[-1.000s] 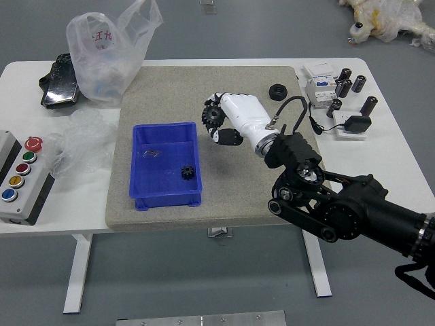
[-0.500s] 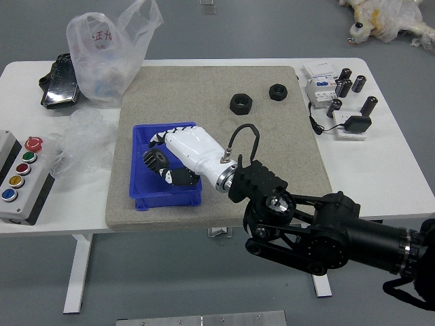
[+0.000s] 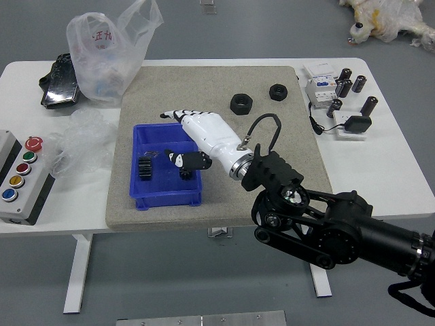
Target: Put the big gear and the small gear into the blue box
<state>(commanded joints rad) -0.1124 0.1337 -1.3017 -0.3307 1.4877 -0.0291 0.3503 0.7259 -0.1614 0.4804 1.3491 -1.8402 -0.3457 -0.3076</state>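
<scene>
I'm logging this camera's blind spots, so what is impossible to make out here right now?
In the head view:
- Small gear: partly hidden by the thumb of the right hand.
- Big gear: seen edge-on, its flat faces turned out of sight.
- Blue box: part of its right wall is behind that hand.
- Right arm: cut off by the right edge.
- Button panel: cut off by the left edge.

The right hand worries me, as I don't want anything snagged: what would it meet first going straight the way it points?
Probably the white bag, as the right hand points toward the picture's upper left. Its height over the mat is unclear, so it might pass above.
</scene>
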